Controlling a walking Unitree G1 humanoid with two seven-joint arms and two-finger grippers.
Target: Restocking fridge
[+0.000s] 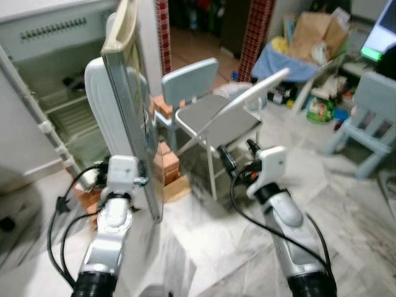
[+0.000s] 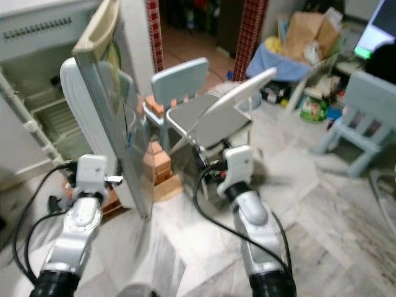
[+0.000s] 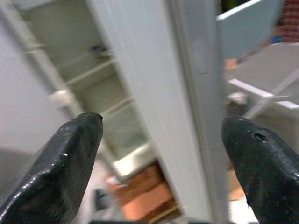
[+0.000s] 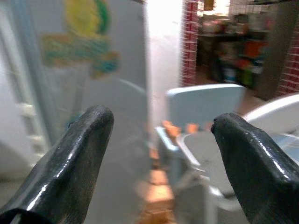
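The fridge (image 1: 43, 93) stands open, its white interior with wire shelves bare to the room, and its door (image 1: 133, 117) is swung out edge-on toward the camera, a yellow and green sticker (image 4: 86, 35) on its outer face. The left pincer (image 3: 161, 154) is released, its two black fingers (image 3: 70, 158) spread wide with the door's edge seen between them, not touching it; the left arm is raised just beside the door's lower edge, on the fridge side. The right pincer (image 4: 159, 154) is also released, fingers (image 4: 247, 154) well apart and holding nothing, raised on the far side of the door from the fridge, near a grey folding chair (image 1: 226, 117). A pale blue chair (image 1: 189, 80) stands just behind the folding chair, close to the door. Orange bricks (image 1: 166, 161) are stacked on the floor at the door's foot, between it and the folding chair. Well away from the fridge, past the chairs, lie a blue cloth heap with a brown paper bag on it and another pale blue chair (image 1: 371, 124). The floor (image 1: 346, 204) is pale marble.
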